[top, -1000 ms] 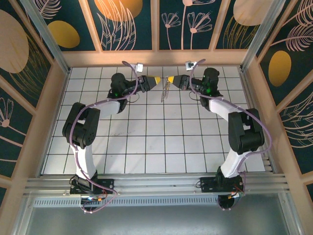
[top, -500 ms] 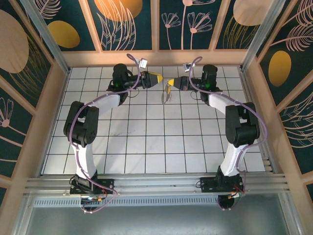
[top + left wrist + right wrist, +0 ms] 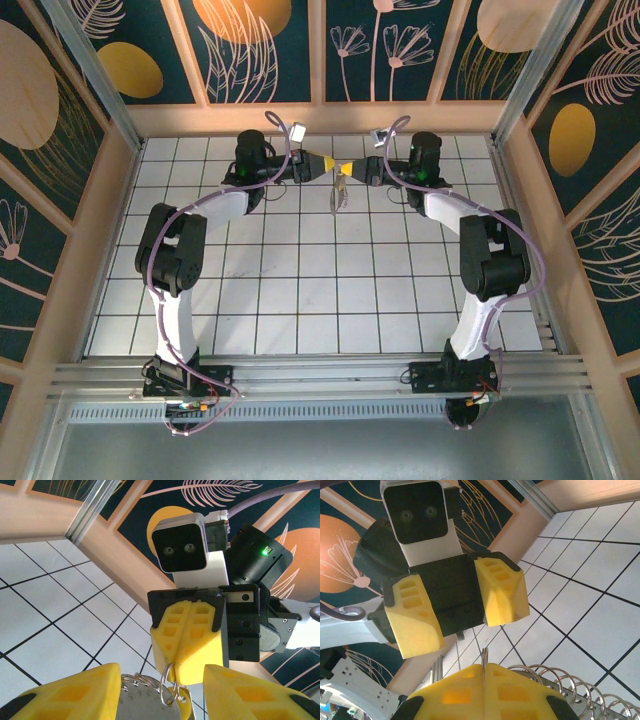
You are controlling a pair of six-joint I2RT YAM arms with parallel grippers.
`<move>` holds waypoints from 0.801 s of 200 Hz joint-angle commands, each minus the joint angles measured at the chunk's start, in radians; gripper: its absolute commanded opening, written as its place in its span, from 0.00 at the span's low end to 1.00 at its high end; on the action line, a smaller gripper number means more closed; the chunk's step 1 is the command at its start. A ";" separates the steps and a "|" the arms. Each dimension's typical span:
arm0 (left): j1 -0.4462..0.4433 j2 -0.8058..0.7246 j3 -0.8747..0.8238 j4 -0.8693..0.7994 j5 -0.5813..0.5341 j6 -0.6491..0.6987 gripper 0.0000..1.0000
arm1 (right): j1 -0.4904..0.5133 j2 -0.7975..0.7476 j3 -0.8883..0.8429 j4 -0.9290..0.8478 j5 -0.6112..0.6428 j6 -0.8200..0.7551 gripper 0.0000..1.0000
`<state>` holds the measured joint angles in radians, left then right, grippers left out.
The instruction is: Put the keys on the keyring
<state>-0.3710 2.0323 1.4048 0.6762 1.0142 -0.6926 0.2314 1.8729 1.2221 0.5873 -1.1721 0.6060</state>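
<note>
Two yellow-tipped grippers meet nose to nose at 12 o'clock of the white tiled floor (image 3: 300, 290), raised off it, with the job judged roughly midway. The right gripper (image 3: 345, 170) has its fingers pressed together on the keyring (image 3: 337, 196), which dangles toward 6 o'clock from the pinch as a thin grey loop. The left gripper (image 3: 325, 163), at 9 o'clock of its partner, is partly open and carries nothing.

Seen from the left wrist, a small wire loop (image 3: 169, 687) hangs from the seam of the closed yellow fingers. A flat grey metal piece (image 3: 142, 705) sits just below the loop at 7 o'clock, and what looks to be the key (image 3: 186, 709), a small yellow piece, sits at 5 o'clock. Whether that piece is already threaded on or only lies against the loop cannot be told. From the right wrist, a coil of wire turns (image 3: 565, 685) trails off at 4 o'clock of the pinch.

Lifting and presenting the ring appears done. Handing the ring over looks to remain, likely to the open left fingers. As for holders, the right gripper holds the ring, and the ring's load is the metal piece, perhaps also the key
</note>
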 commanded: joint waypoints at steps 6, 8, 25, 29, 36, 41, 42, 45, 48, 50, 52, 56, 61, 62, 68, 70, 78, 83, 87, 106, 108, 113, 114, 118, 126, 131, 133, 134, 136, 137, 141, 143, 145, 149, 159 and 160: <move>0.009 0.018 0.019 0.044 0.026 -0.025 0.47 | 0.010 -0.010 0.031 0.065 -0.015 0.017 0.00; 0.009 0.019 0.018 0.046 0.027 -0.026 0.47 | 0.011 -0.011 0.032 0.065 -0.015 0.017 0.00; 0.008 0.021 0.013 0.052 0.027 -0.030 0.46 | 0.014 -0.010 0.035 0.064 -0.014 0.017 0.00; 0.009 0.022 0.011 0.054 0.026 -0.031 0.47 | 0.014 -0.010 0.036 0.066 -0.014 0.018 0.00; 0.008 0.022 0.010 0.058 0.026 -0.034 0.46 | 0.016 -0.010 0.037 0.066 -0.014 0.018 0.00; 0.008 0.023 0.008 0.061 0.026 -0.036 0.47 | 0.016 -0.010 0.037 0.066 -0.012 0.017 0.00; 0.008 0.024 0.008 0.061 0.026 -0.036 0.46 | 0.016 -0.010 0.037 0.066 -0.012 0.018 0.00; 0.009 0.025 0.009 0.062 0.026 -0.037 0.46 | 0.016 -0.009 0.037 0.066 -0.012 0.018 0.00; 0.008 0.024 0.006 0.064 0.026 -0.038 0.46 | 0.016 -0.010 0.037 0.066 -0.012 0.018 0.00; 0.009 0.025 0.006 0.066 0.026 -0.039 0.46 | 0.016 -0.011 0.037 0.066 -0.012 0.018 0.00; 0.009 0.026 0.006 0.067 0.026 -0.040 0.46 | 0.016 -0.009 0.037 0.066 -0.012 0.018 0.00; 0.009 0.027 0.005 0.071 0.027 -0.043 0.46 | 0.017 -0.011 0.036 0.066 -0.012 0.018 0.00; 0.009 0.028 0.004 0.077 0.027 -0.046 0.46 | 0.017 -0.011 0.036 0.066 -0.011 0.018 0.00; 0.009 0.028 0.003 0.079 0.027 -0.047 0.46 | 0.017 -0.011 0.036 0.066 -0.011 0.018 0.00; 0.008 0.029 0.002 0.084 0.030 -0.051 0.46 | 0.017 -0.010 0.036 0.068 -0.011 0.018 0.00; 0.007 0.029 0.002 0.084 0.030 -0.051 0.45 | 0.017 -0.010 0.035 0.069 -0.011 0.019 0.00; 0.009 0.031 0.001 0.087 0.032 -0.054 0.45 | 0.018 -0.011 0.034 0.072 -0.009 0.019 0.00; 0.008 0.032 0.000 0.090 0.034 -0.055 0.45 | 0.018 -0.010 0.034 0.072 -0.008 0.020 0.00; 0.008 0.032 -0.002 0.093 0.035 -0.057 0.44 | 0.018 -0.009 0.034 0.073 -0.008 0.021 0.00; 0.008 0.035 -0.003 0.112 0.041 -0.072 0.43 | 0.019 -0.006 0.036 0.083 -0.008 0.029 0.00; 0.007 0.035 -0.003 0.113 0.042 -0.074 0.42 | 0.019 -0.006 0.036 0.084 -0.008 0.029 0.00; 0.008 0.037 -0.003 0.117 0.043 -0.077 0.42 | 0.019 -0.004 0.037 0.084 -0.008 0.030 0.00; 0.009 0.038 -0.003 0.118 0.044 -0.079 0.42 | 0.019 -0.004 0.037 0.084 -0.008 0.030 0.00; 0.008 0.040 -0.001 0.120 0.046 -0.082 0.41 | 0.019 -0.004 0.037 0.086 -0.007 0.030 0.00; 0.009 0.042 -0.001 0.125 0.048 -0.087 0.40 | 0.020 -0.003 0.039 0.085 -0.006 0.031 0.00; 0.008 0.042 -0.002 0.130 0.050 -0.090 0.40 | 0.021 -0.003 0.038 0.086 -0.006 0.032 0.00; 0.008 0.042 -0.003 0.131 0.051 -0.092 0.39 | 0.022 -0.003 0.039 0.086 -0.006 0.032 0.00; 0.008 0.042 -0.003 0.132 0.052 -0.093 0.39 | 0.022 -0.002 0.040 0.086 -0.006 0.031 0.00; 0.008 0.042 -0.003 0.133 0.052 -0.093 0.39 | 0.021 -0.001 0.040 0.086 -0.006 0.032 0.00; 0.008 0.043 -0.003 0.134 0.053 -0.093 0.38 | 0.022 -0.001 0.040 0.086 -0.006 0.032 0.00; 0.008 0.042 -0.003 0.136 0.053 -0.094 0.38 | 0.020 -0.001 0.040 0.085 -0.005 0.032 0.00; 0.009 0.043 -0.003 0.137 0.053 -0.095 0.37 | 0.021 0.000 0.040 0.086 -0.005 0.032 0.00; 0.009 0.042 -0.004 0.138 0.055 -0.095 0.37 | 0.022 0.000 0.040 0.086 -0.006 0.032 0.00; 0.008 0.042 -0.005 0.141 0.055 -0.098 0.36 | 0.022 -0.001 0.040 0.086 -0.005 0.032 0.00; 0.007 0.042 -0.008 0.152 0.060 -0.103 0.34 | 0.020 0.000 0.041 0.086 -0.003 0.031 0.00; 0.007 0.043 -0.008 0.154 0.061 -0.105 0.34 | 0.021 0.000 0.041 0.086 -0.003 0.032 0.00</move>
<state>-0.3710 2.0647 1.4040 0.7609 1.0416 -0.7719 0.2440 1.8729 1.2228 0.6121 -1.1709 0.6334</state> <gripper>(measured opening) 0.357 0.044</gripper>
